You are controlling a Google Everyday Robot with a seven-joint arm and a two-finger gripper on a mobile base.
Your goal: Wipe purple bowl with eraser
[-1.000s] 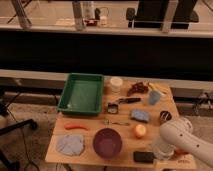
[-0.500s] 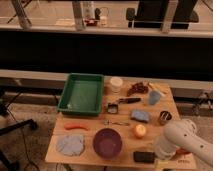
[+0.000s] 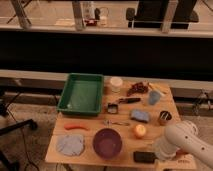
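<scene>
The purple bowl (image 3: 107,143) stands upright near the table's front edge, left of centre. A flat black eraser (image 3: 145,157) lies on the table just right of the bowl, at the front edge. My white arm comes in from the bottom right, and its gripper (image 3: 162,149) end hangs low over the table right next to the eraser's right end, apart from the bowl. The arm's bulk hides the gripper tip.
A green tray (image 3: 81,93) sits at the back left. A blue-grey cloth (image 3: 70,145) and an orange carrot (image 3: 75,127) lie left of the bowl. An orange fruit (image 3: 139,131), blue sponge (image 3: 140,116), blue cup (image 3: 154,97), white cup (image 3: 116,83) and dark can (image 3: 164,117) stand behind.
The arm has barely moved. The objects on the table have not moved.
</scene>
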